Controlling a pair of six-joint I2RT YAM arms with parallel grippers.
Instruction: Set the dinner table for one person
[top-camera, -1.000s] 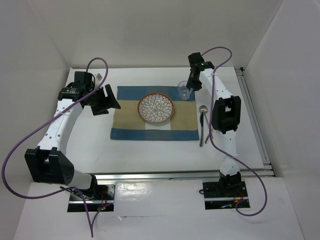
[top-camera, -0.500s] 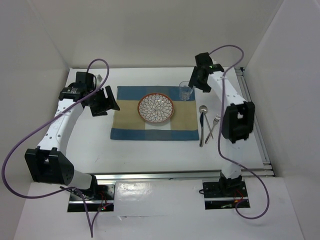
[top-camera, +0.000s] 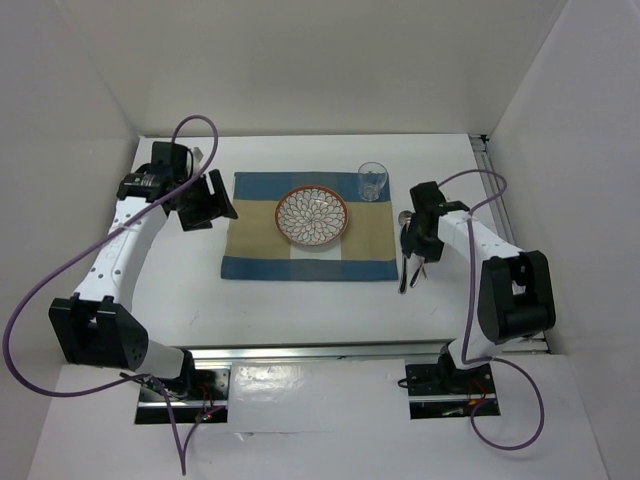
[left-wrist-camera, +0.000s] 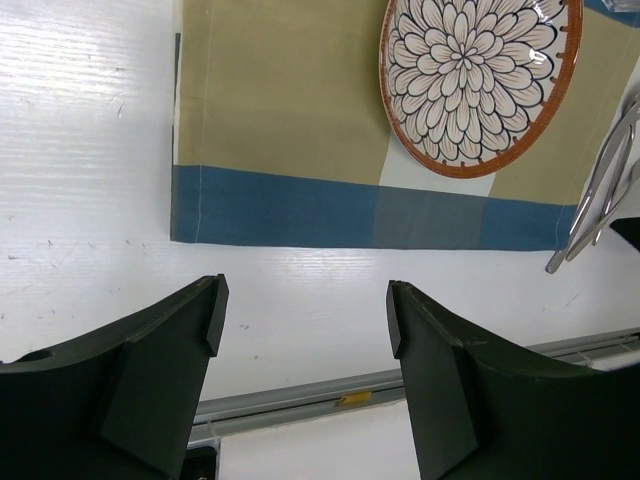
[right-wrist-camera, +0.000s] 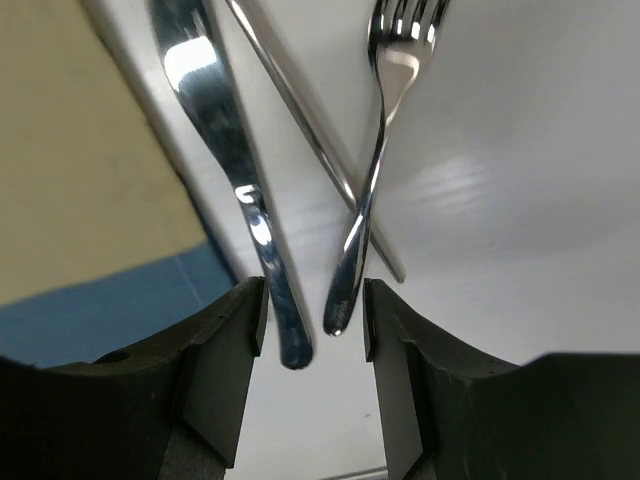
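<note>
On the white dinner table (top-camera: 170, 290) lies a blue-and-tan placemat (top-camera: 310, 250) with a flower-patterned plate (top-camera: 313, 215) in its middle. A clear glass (top-camera: 372, 182) stands at its back right corner. A knife, a spoon (right-wrist-camera: 225, 140) and a fork (right-wrist-camera: 385, 120) lie on the table right of the mat. My right gripper (top-camera: 414, 248) is open and low over them, and the knife and fork handle ends lie between its fingers (right-wrist-camera: 215, 370). My left gripper (top-camera: 207, 200) is open and empty above the table left of the mat. The left wrist view shows the mat (left-wrist-camera: 290, 130), plate (left-wrist-camera: 470, 80) and cutlery (left-wrist-camera: 600, 180).
A metal rail (top-camera: 330, 350) runs along the table's near edge, and another (top-camera: 505, 230) along its right side. White walls enclose the back and sides. The left arm's purple cable (top-camera: 60, 270) loops over the table's left part.
My right gripper has left the glass standing on the mat's corner, swung toward the near side and come down over the knife and fork handles. The left arm has not moved.
</note>
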